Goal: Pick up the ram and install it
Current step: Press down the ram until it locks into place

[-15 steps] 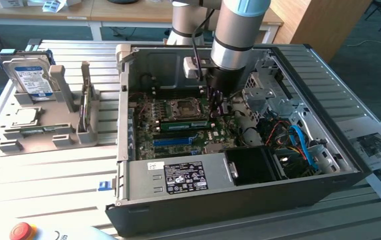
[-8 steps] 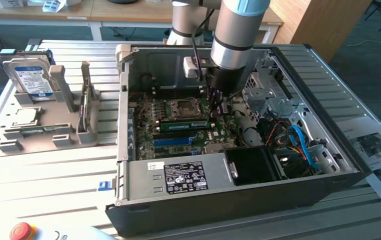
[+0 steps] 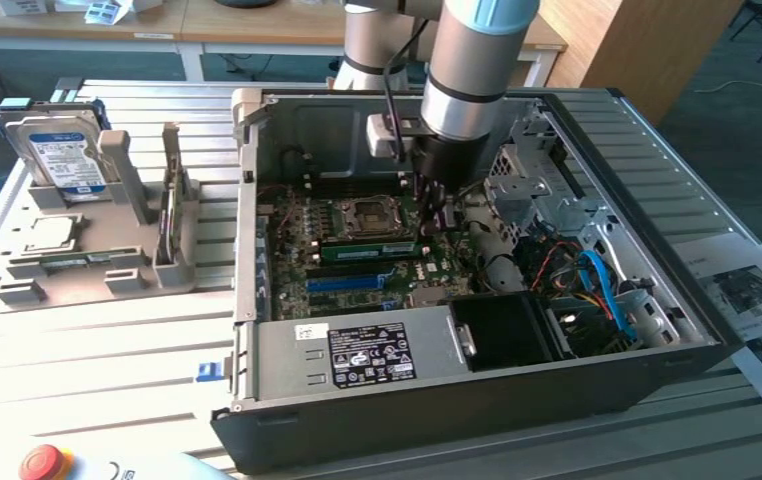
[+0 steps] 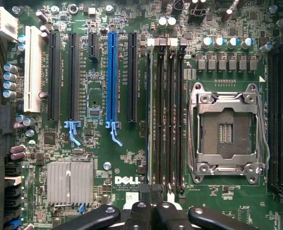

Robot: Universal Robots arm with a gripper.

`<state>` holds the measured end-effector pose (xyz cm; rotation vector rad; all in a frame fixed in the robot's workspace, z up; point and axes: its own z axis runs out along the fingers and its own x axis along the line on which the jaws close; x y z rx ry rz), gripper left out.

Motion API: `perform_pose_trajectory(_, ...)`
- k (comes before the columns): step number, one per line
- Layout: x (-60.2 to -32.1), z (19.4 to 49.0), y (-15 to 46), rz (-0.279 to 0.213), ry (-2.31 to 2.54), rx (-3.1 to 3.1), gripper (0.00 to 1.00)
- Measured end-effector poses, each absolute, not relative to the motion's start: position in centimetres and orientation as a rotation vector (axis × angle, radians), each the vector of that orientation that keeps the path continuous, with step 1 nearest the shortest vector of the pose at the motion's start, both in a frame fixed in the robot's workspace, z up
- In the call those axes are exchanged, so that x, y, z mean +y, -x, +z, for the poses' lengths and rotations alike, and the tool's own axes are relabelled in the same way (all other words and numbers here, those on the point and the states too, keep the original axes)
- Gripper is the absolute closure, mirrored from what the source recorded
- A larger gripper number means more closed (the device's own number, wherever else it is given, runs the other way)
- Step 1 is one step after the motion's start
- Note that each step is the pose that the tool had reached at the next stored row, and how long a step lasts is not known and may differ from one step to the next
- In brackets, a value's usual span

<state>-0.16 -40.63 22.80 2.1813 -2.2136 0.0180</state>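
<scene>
Over at the exterior view's left, a hard drive (image 3: 54, 150) stands upright in a grey fixture (image 3: 101, 270) on the slatted table (image 3: 101, 350), with a square processor chip (image 3: 50, 232) lying just in front of it. A red button (image 3: 44, 462) sits at the near corner.

The open computer case (image 3: 488, 410) fills the middle, its labelled power supply (image 3: 354, 355) along the near wall. On the motherboard (image 3: 288, 225), the ram (image 3: 368, 250) stands on edge, its long green side showing, just beside the empty processor socket (image 3: 354, 215) and above a blue slot (image 3: 348, 283). The gripper (image 3: 437, 215) reaches down into the case at the ram's right-hand end, very near it. I cannot tell whether it is clamped on the stick or merely over it.

From the wrist, the gripper (image 4: 152, 194) hangs at one end of the dark memory slots (image 4: 165, 120), between the blue slot (image 4: 112, 81) and the socket (image 4: 225, 129).

Further right, blue cables (image 3: 601, 285) coil inside the case, and printed sheets (image 3: 755, 295) lie on the table.
</scene>
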Motion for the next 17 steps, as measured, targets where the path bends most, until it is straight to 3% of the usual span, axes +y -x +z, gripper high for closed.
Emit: perform_pose_trajectory(17, -40.63, 22.47, 0.15, 0.018, -2.181, -2.214, 0.90)
